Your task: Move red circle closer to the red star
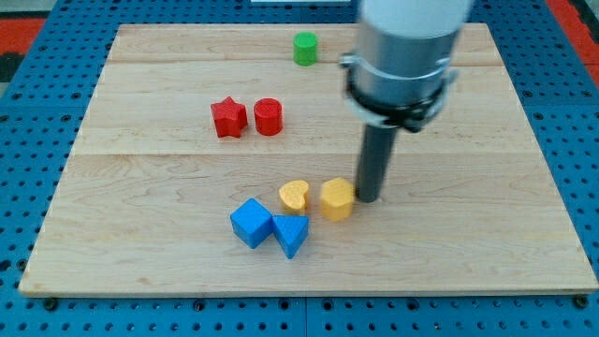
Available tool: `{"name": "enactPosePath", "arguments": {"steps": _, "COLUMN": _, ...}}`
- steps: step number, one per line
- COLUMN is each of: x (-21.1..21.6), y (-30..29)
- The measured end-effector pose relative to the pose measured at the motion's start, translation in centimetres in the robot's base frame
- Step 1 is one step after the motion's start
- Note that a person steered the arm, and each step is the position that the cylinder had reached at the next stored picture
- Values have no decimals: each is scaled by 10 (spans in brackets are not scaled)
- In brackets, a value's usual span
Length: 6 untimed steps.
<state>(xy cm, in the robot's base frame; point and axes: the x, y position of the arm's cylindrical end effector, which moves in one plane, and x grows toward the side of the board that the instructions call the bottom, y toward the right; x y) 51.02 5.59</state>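
The red circle (269,116) stands in the upper middle of the board, just to the right of the red star (228,118), with a small gap between them. My tip (368,197) is low and to the right of both, far from the red blocks. It rests right beside the right side of a yellow hexagon block (337,198).
A yellow heart-shaped block (295,196) sits left of the yellow hexagon. A blue cube (251,223) and a blue triangular block (291,234) lie below them. A green cylinder (305,48) stands near the view's top. The wooden board (140,187) lies on blue pegboard.
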Motion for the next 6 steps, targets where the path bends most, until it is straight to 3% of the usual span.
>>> {"name": "enactPosePath", "arguments": {"steps": 1, "x": 4, "y": -40}}
{"name": "enactPosePath", "arguments": {"steps": 2, "x": 3, "y": -32}}
{"name": "enactPosePath", "arguments": {"steps": 3, "x": -49, "y": -6}}
{"name": "enactPosePath", "arguments": {"steps": 4, "x": -103, "y": -49}}
{"name": "enactPosePath", "arguments": {"steps": 5, "x": -125, "y": -81}}
{"name": "enactPosePath", "arguments": {"steps": 6, "x": -140, "y": -66}}
